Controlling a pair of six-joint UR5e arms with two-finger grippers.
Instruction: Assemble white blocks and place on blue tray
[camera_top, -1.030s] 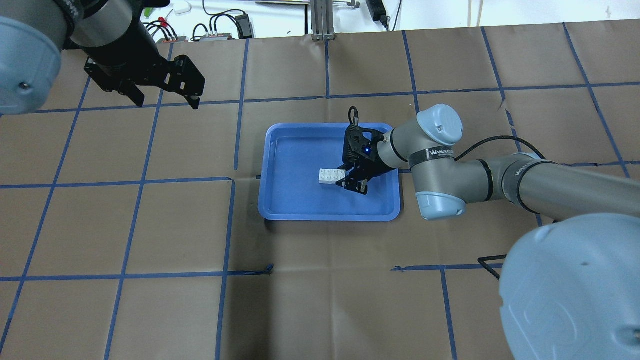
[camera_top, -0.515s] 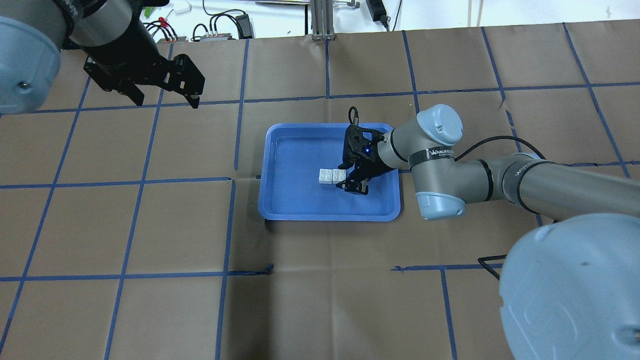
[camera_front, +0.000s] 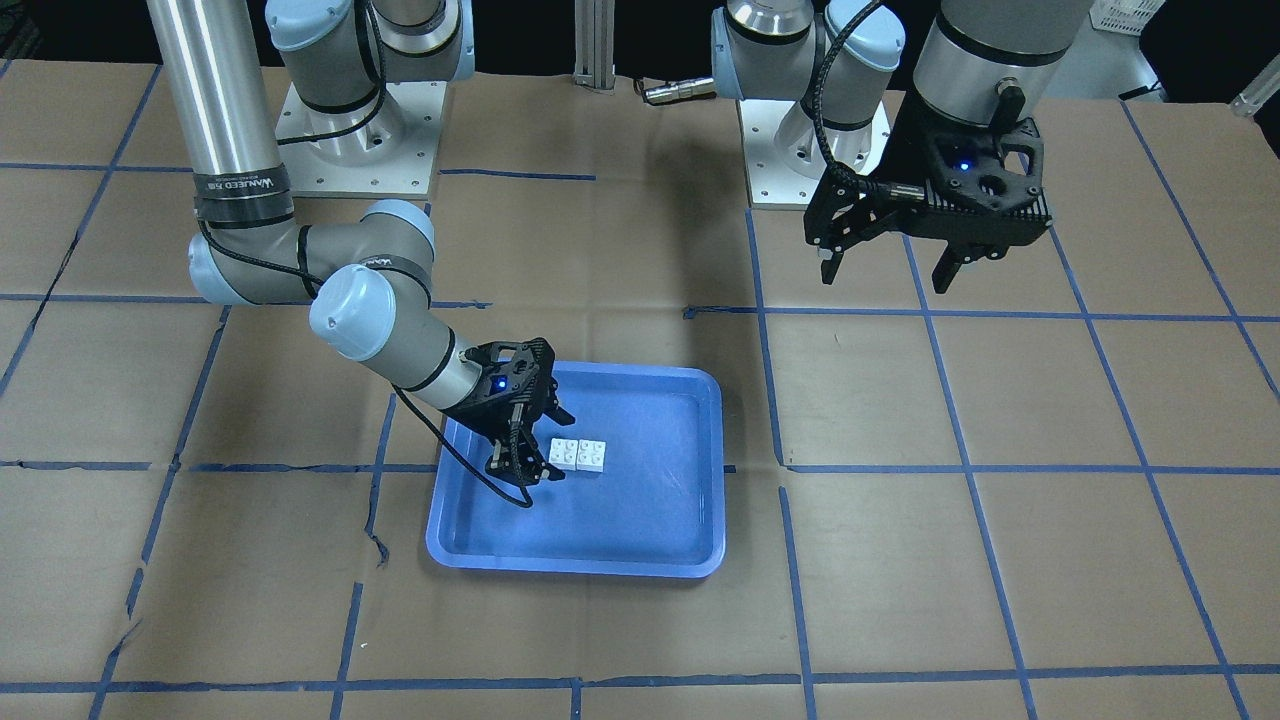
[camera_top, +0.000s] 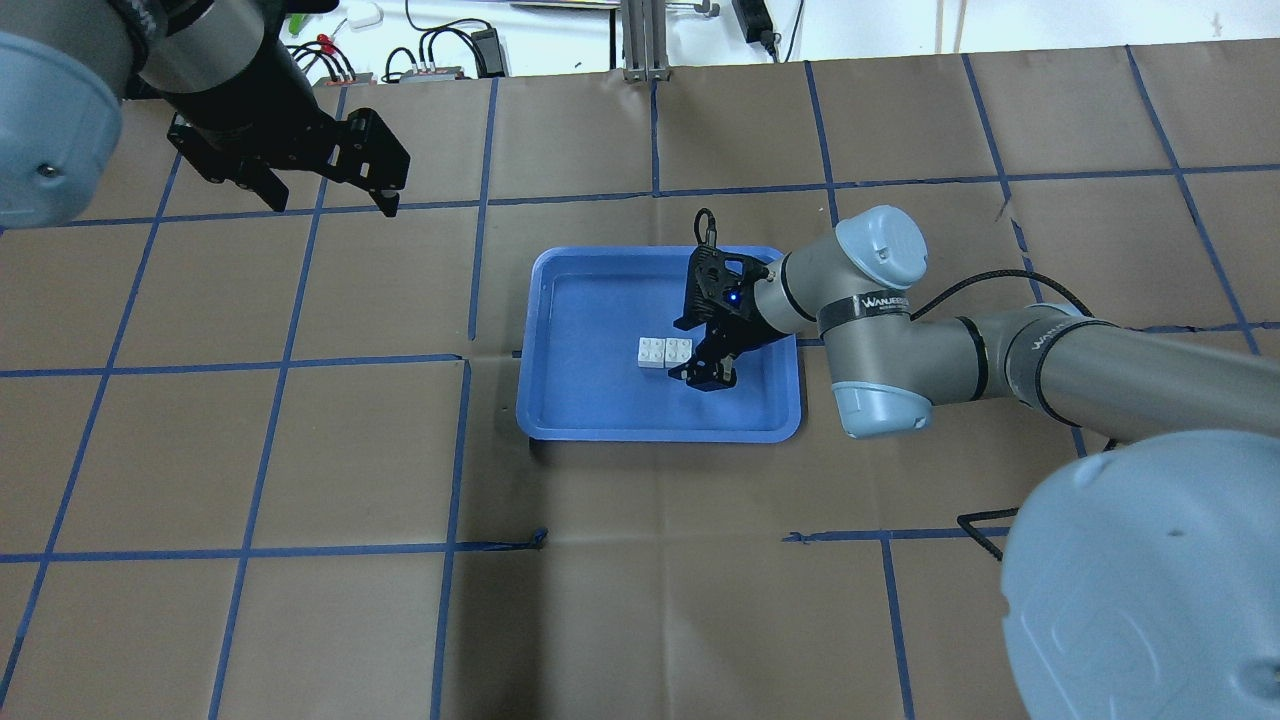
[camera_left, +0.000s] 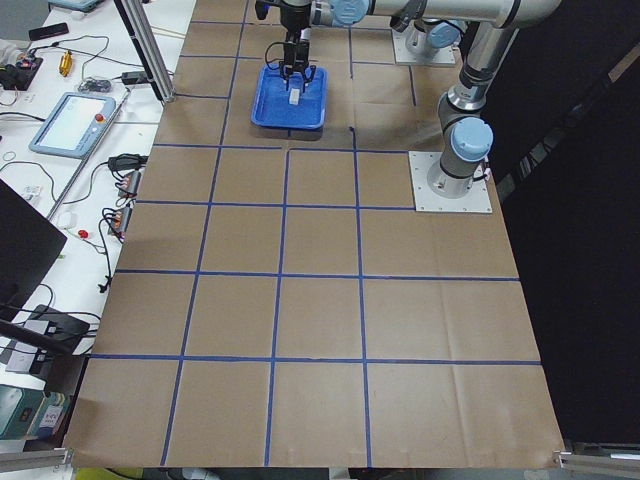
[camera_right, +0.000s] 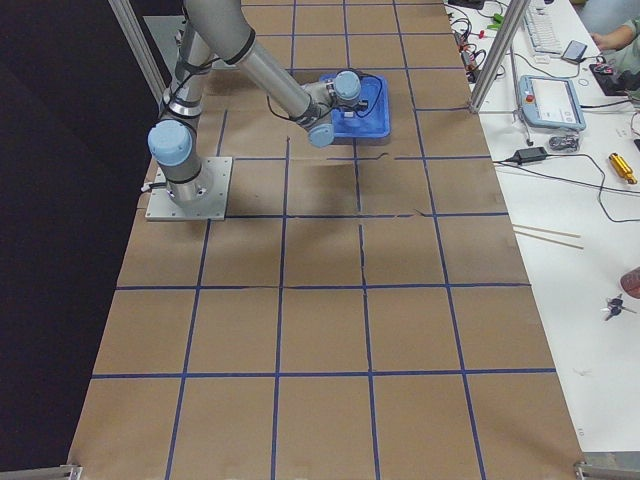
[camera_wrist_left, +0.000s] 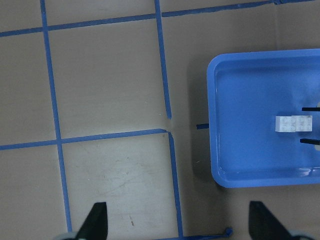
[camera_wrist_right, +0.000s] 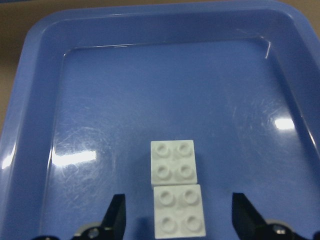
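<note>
Two white blocks lie side by side, touching, on the floor of the blue tray. They also show in the front view, the left wrist view and the right wrist view. My right gripper is open low over the tray. In the right wrist view its fingertips stand either side of the nearer block with clear gaps. My left gripper is open and empty, high over the table to the far left of the tray.
The table is brown paper with a grid of blue tape lines. Cables and boxes lie beyond the far edge. In the front view the two arm bases stand at the robot's side.
My right gripper has opened wider and risen slightly over the white blocks, which stay put in the tray. The left arm has not moved.
</note>
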